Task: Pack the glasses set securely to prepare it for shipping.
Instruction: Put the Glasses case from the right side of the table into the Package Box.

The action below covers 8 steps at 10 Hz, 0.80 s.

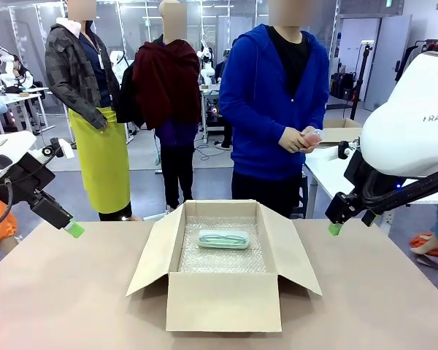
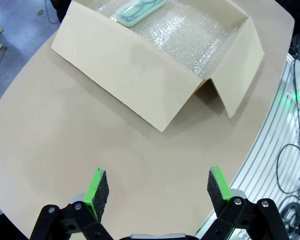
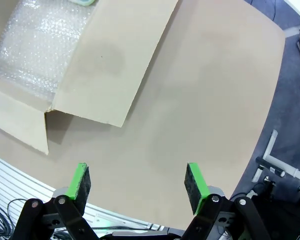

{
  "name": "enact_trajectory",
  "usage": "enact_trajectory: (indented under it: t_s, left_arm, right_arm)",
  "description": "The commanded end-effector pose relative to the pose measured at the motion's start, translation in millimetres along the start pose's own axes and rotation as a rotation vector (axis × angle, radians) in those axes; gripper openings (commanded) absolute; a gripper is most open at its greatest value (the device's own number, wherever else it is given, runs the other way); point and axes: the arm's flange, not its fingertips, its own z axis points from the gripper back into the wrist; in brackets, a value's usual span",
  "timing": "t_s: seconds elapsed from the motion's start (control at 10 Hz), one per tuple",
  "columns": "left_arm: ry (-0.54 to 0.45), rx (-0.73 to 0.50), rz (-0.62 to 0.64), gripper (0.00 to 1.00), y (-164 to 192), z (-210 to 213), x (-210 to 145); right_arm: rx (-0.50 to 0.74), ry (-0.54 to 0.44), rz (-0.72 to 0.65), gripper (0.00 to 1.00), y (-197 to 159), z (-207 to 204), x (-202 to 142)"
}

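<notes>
A mint green glasses case (image 1: 223, 238) lies on the bubble wrap inside the open cardboard box (image 1: 223, 300) at the table's middle; the left wrist view shows the same case (image 2: 139, 11) near the top edge. The person in the blue hoodie at the far side holds a pale pink case (image 1: 311, 136) in both hands. My left gripper (image 1: 74, 230) hangs above the table's left part, and the left wrist view shows this gripper (image 2: 155, 186) open with nothing between the pads. My right gripper (image 1: 335, 229) hovers right of the box, and this gripper (image 3: 137, 180) is open and empty too.
The box's four flaps stand outward; the side flaps (image 1: 158, 246) lean toward each gripper. Bare tan table (image 1: 66, 299) lies left, right and in front of the box. A white table with another cardboard box (image 1: 341, 130) stands behind on the right.
</notes>
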Motion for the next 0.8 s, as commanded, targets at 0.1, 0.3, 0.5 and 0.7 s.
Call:
enact_trajectory:
  t_s: [0.1,0.3,0.5,0.7]
  left_arm:
    - [-0.018,-0.019,-0.013,1.0,1.0,1.7,-1.6]
    - [-0.018,-0.019,-0.013,1.0,1.0,1.7,-1.6]
    - [-0.018,-0.019,-0.013,1.0,1.0,1.7,-1.6]
    - [-0.018,-0.019,-0.013,1.0,1.0,1.7,-1.6]
  right_arm:
    - [-0.007,-0.001,0.001,0.95,0.8,0.3,1.8]
    - [-0.007,-0.001,0.001,0.95,0.8,0.3,1.8]
    - [-0.007,-0.001,0.001,0.95,0.8,0.3,1.8]
    - [-0.007,-0.001,0.001,0.95,0.8,0.3,1.8]
